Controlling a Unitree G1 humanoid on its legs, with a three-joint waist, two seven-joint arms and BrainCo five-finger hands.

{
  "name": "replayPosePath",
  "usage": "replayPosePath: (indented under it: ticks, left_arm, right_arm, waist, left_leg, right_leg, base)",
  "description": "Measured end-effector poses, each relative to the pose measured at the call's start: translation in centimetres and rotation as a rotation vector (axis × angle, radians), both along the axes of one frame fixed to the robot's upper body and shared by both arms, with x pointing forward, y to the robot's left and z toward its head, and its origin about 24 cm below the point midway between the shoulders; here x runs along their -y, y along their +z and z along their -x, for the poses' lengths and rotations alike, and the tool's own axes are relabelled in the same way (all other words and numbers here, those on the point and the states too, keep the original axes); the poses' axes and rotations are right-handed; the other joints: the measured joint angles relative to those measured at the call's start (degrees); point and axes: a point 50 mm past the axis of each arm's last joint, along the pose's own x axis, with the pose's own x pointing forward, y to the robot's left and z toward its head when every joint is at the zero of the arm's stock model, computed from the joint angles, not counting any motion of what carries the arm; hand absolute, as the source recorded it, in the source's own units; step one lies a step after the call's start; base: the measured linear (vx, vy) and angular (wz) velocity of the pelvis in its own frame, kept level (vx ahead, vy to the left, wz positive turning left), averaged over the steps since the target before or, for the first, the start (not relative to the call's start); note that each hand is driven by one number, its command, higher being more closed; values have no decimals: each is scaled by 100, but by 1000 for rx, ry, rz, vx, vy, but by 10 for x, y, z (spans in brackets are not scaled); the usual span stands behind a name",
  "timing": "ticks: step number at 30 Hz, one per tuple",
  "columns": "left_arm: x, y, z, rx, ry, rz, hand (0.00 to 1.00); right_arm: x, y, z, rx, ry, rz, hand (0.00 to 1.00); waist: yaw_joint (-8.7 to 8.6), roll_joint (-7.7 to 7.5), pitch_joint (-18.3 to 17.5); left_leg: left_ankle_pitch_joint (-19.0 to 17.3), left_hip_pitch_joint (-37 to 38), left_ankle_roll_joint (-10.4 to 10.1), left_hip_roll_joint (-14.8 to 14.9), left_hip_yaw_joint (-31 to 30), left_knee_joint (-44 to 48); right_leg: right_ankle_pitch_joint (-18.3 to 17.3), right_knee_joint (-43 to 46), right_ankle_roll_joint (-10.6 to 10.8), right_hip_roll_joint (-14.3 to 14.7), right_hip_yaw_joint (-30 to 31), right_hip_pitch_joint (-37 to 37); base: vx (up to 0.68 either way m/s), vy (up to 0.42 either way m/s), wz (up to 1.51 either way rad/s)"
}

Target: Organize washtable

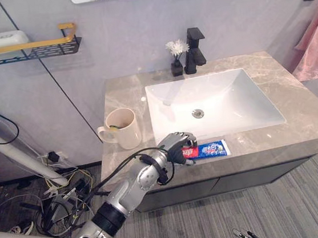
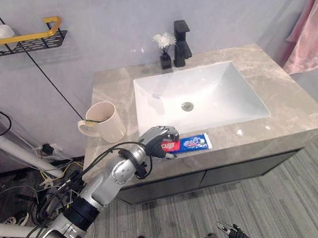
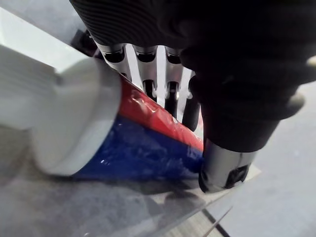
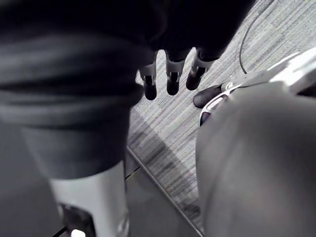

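My left hand (image 1: 178, 145) is closing on the cap end of the toothpaste tube (image 1: 211, 149): the fingers curl over one side and the thumb is at the other. The tube lies flat on the countertop (image 1: 314, 118), on the front strip between the sink basin (image 1: 226, 100) and the counter edge. A cream mug (image 1: 123, 129) stands left of the basin. My right hand (image 4: 172, 84) hangs above the floor (image 4: 168, 128); its fingers appear relaxed and empty, though the view is dim.

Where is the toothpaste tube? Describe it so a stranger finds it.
Find the white sink in the marble counter. On the front strip lies a toothpaste tube, cap end inside the curled left hand. Unlike the cream mug nearby, it is red and blue.
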Motion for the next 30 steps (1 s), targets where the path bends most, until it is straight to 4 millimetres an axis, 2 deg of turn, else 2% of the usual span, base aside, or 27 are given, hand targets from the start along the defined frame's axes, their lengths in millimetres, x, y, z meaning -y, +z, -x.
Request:
replayPosePath:
  ticks: [24,30]
  left_arm:
    - [-3,-2,-2,10,28,13,100]
    - [-3,-2,-2,38,40,18,100]
  right_arm:
    - [0,0,-1,1,20,6,0]
    - [-1,3,-8,64,-75,-16,0]
  waist:
    - [-2,2,-1]
    - [-7,5,-1]
  left_leg:
    - [-6,10,-2,1,46,0]
    - [-29,10,-5,8,129,0]
  right_leg:
    - [7,-2,11,-4,30,-13]
    - [11,-2,13,-5,107,-58]
  base:
    - [0,0,0]
    - [4,2,-6]
